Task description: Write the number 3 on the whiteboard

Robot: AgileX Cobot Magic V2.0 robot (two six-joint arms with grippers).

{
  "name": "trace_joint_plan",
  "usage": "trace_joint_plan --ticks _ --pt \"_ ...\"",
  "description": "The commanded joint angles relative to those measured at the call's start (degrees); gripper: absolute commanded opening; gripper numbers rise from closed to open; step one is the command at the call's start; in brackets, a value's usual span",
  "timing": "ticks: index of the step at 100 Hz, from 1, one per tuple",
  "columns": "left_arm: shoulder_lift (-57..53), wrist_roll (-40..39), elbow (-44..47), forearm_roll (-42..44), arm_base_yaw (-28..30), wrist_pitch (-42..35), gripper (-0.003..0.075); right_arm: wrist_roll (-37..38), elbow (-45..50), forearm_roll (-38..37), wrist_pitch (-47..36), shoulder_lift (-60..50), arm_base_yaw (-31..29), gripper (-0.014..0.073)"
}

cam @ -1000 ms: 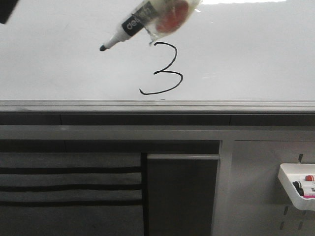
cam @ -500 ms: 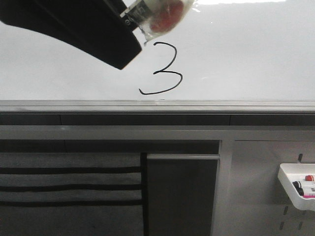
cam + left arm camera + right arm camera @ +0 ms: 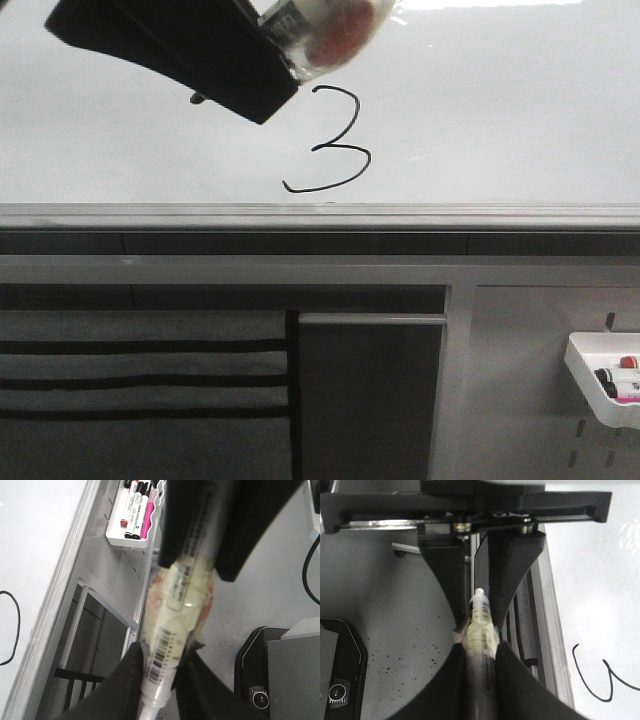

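Thin black hand-drawn number 3 (image 3: 335, 140) lies just below-right of the tape-wrapped white marker (image 3: 325, 25); both the right gripper (image 3: 479, 652) and left gripper (image 3: 160, 680) pinch that marker.

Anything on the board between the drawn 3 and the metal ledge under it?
No. In the front view the number 3 ends just above the ledge, and only bare whiteboard lies between them.
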Motion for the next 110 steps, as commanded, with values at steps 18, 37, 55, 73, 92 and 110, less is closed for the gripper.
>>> trace_joint_plan --ticks 18,37,55,73,92,110 --pt "-1.1 0.04 -2.07 -1.84 -0.46 -2.34 -0.0018 -0.57 -1.46 1.89 -2.01 -0.92 0.11 -0.0005" --pt "-1.1 0.04 -2.07 -1.74 -0.36 -3.23 -0.0018 -0.1 -1.46 1.89 -2.01 -0.92 0.0 0.0097" --pt "-1.1 -1.86 -2.07 -1.74 3.63 -3.89 -0.0018 5.38 -1.46 1.89 -4.06 -1.85 -1.67 0.035" --pt "-1.1 -9.65 -1.69 -2.23 14.94 -6.17 -0.0018 11.05 -1.46 1.89 -4.7 -5.77 -9.5 0.0372" --pt "-1.1 -11.44 5.28 -11.17 24.25 -23.89 -0.0018 14.28 -1.46 1.89 -2.53 -7.52 -15.61 0.0372" --pt "-0.49 -11.44 12.32 -18.29 25.92 -41.21 -0.0018 14.28 -1.46 1.89 -0.19 -7.52 -16.01 0.0372"
